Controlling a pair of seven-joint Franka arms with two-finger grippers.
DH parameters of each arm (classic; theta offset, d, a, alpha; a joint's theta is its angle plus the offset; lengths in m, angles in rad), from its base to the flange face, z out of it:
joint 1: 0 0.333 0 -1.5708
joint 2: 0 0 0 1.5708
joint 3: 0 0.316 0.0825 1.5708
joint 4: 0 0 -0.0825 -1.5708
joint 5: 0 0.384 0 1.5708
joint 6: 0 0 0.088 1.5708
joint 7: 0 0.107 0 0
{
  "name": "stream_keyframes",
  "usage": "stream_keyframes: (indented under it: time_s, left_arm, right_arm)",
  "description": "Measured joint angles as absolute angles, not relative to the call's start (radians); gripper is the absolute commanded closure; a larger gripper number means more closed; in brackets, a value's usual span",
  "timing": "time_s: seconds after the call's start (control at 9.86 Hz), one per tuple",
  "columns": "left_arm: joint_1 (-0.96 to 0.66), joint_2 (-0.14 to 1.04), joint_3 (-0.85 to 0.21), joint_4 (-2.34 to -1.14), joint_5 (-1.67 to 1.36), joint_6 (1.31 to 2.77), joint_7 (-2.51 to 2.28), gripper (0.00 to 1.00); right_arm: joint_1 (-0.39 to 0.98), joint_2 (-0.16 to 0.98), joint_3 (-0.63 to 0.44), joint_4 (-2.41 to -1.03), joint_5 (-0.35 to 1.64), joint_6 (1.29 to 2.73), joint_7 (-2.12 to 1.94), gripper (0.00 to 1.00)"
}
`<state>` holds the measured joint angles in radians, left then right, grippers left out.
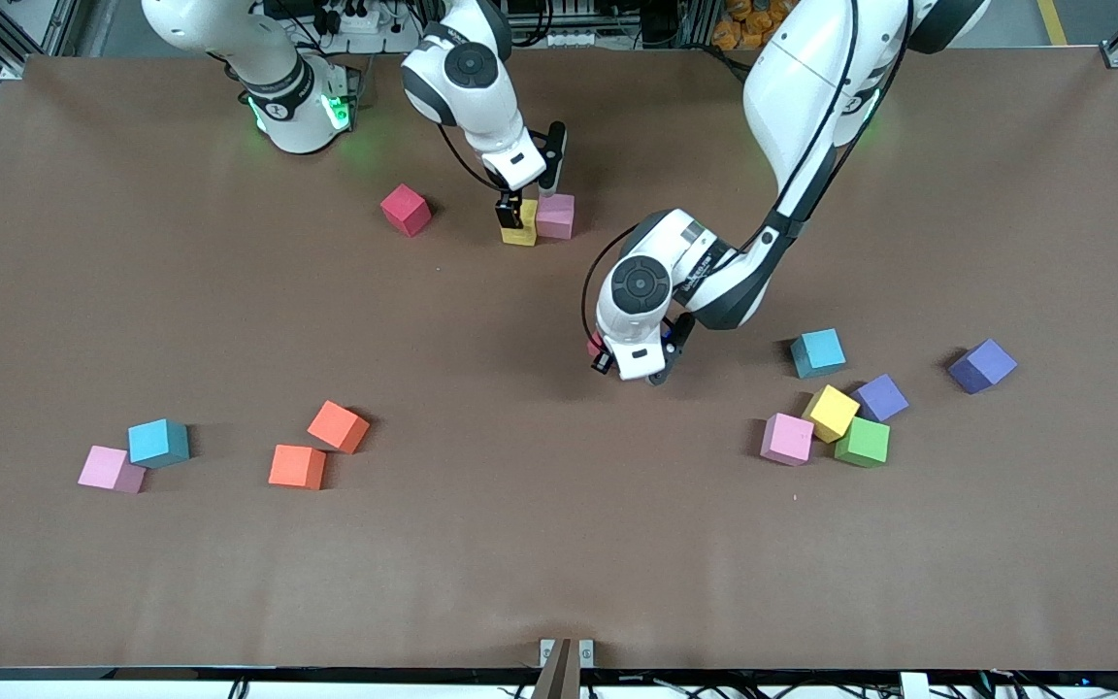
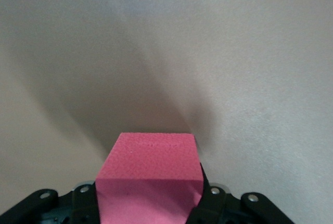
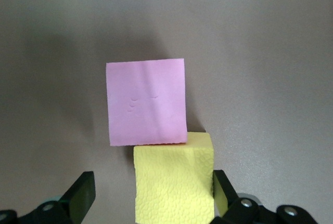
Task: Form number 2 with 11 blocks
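Blocks: two are sitting edge to edge near the right arm's base.
Right gripper (image 3: 151,195) is standing wide around the yellow block (image 3: 174,182) touching a pink block (image 3: 146,102); left gripper (image 2: 148,203) is clamping a red block (image 2: 151,174) at mid-table.

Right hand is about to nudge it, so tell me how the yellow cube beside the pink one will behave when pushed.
The yellow cube looks like dimpled foam, so probably light and slightly squashy. Flat faces suggest it slides rather than rolls. It touches the pink cube, which may shift too. The right hand straddles it, open.
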<state>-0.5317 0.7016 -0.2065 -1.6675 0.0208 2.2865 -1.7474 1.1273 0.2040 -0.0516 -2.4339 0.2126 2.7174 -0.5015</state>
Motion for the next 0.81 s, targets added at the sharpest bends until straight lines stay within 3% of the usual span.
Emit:
stream_keyframes:
  time_s: [0.2,0.51,0.81]
  left_arm:
    - [-0.495,0.620,-0.246,-1.729,0.021,2.286,-1.688,1.00]
    - [-0.440,0.429,-0.348,-1.945,0.019,2.323,-1.711,1.00]
    - [-0.431,0.279,-0.428,-2.194,-0.106,2.481,-1.860,1.00]
  right_arm:
    - [1.127,0.202,-0.072,-2.433,0.213,2.717,-0.507,0.00]
    - [1.127,0.164,-0.162,-2.414,0.213,2.635,-0.541,0.00]
    - [1.125,0.130,-0.353,-2.331,0.213,2.485,-0.545,0.00]
